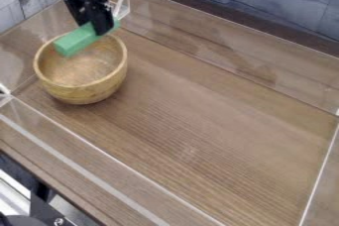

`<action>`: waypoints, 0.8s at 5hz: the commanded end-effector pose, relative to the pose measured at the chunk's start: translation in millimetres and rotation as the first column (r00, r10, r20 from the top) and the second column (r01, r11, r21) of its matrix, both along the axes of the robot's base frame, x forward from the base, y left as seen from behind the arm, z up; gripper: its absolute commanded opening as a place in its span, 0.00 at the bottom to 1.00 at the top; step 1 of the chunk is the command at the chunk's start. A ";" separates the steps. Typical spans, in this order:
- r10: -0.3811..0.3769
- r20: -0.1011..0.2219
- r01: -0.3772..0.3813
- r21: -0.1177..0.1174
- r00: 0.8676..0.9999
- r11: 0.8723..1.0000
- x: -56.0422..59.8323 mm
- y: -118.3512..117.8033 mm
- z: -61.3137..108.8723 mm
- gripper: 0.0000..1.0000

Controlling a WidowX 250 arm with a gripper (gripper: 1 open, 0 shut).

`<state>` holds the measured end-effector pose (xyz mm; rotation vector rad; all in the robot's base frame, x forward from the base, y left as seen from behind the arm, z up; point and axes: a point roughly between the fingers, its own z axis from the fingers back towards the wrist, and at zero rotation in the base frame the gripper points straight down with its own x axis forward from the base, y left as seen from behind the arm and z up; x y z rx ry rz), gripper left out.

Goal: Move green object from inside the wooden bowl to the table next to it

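Tool (95,27) grips green object (74,42) above wooden bowl (82,75); fingertips hard to see

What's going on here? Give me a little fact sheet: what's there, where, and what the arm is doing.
Tool: shut on the block, pointing steeply down
Block: green, tilted, lifted over the bowl's far rim
Bowl: wooden, at the table's left, nothing inside
Table: brown wood grain, clear low walls
Stage: block is out of the bowl, not yet set down
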<state>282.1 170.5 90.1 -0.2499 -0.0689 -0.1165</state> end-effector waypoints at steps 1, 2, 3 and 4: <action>0.013 0.047 -0.015 0.034 0.999 0.999 7.1 14.9 19.2 0.00; -0.003 0.045 0.002 0.033 0.999 0.999 6.6 12.2 0.5 0.00; -0.010 0.053 0.009 0.020 0.999 1.000 7.8 6.6 -8.9 0.00; 0.040 0.050 -0.041 0.018 0.998 0.999 8.4 11.0 -0.8 0.00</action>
